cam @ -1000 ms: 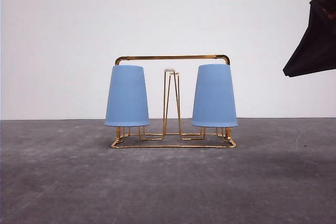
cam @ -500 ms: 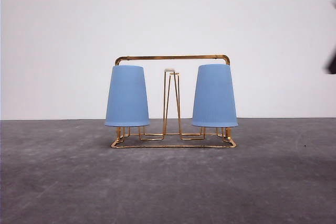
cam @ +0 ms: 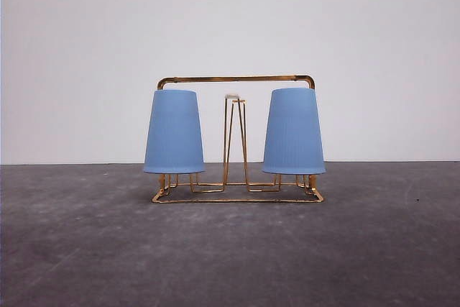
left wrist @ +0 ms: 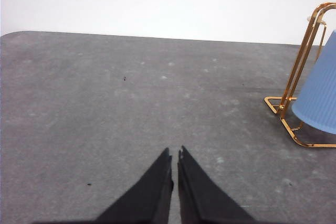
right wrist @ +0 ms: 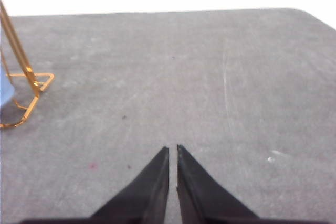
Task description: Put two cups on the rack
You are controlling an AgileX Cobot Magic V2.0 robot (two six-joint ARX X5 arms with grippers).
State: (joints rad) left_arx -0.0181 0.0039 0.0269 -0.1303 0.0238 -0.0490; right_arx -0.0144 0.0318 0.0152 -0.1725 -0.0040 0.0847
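Note:
Two light blue ribbed cups sit upside down on the gold wire rack [cam: 237, 79] in the middle of the grey table: one cup [cam: 173, 132] on its left side, the other cup [cam: 293, 131] on its right. Between them a bare white-tipped prong [cam: 231, 96] stands upright. In the left wrist view my left gripper [left wrist: 174, 153] is shut and holds nothing, well away from the rack's end [left wrist: 294, 85] and the left cup [left wrist: 320, 95]. My right gripper [right wrist: 172, 149] is shut too, with nothing in it, apart from the rack's other end [right wrist: 23, 80].
The grey table [cam: 230, 257] stretches in front of and to both sides of the rack. A plain white wall [cam: 230, 19] stands behind it. The table's rounded far corners [left wrist: 16, 34] show in the wrist views.
The black right arm seen at the upper right of the front view one second ago has withdrawn out of that view. Cups and rack have not moved.

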